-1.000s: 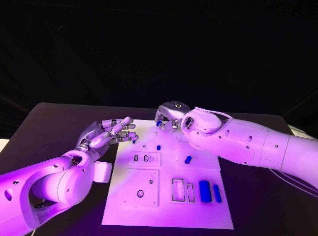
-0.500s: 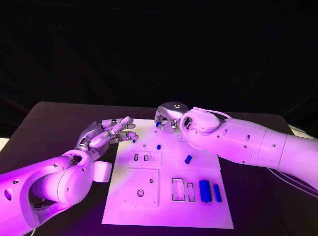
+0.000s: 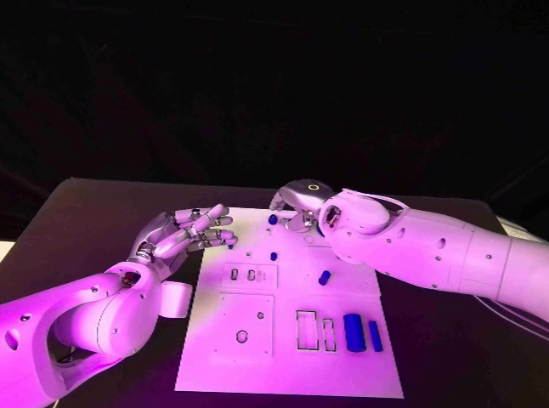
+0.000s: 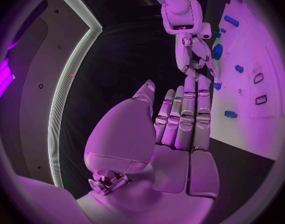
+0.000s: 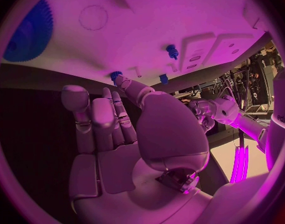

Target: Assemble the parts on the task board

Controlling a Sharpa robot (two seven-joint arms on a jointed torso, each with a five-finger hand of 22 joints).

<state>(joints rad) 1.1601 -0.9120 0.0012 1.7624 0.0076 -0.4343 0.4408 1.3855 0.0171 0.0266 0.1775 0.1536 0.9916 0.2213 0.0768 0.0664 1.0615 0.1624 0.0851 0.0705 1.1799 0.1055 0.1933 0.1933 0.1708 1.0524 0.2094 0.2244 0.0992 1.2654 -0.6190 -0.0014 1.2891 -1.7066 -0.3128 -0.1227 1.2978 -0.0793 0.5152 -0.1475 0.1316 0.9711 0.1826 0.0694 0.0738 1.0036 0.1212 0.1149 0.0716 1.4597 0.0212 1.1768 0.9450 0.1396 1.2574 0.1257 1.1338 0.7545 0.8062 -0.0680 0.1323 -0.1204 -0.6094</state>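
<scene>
Since a second ago the right robot hand [image 3: 297, 206] has eased slightly down and rightward at the far end of the task board [image 3: 348, 374], its fingers curled downward, though I cannot tell whether it grips anything, while the left robot hand [image 3: 183, 235] stays beside the board's far left corner with fingers spread and nothing in them. Out from the hands, small blue parts [image 3: 325, 276] lie loose on the board's far half and two long blue bars [image 3: 354, 331] lie by the rectangular slots [image 3: 308, 329] nearer me, so on the bench most of the assembling looks still to do.
</scene>
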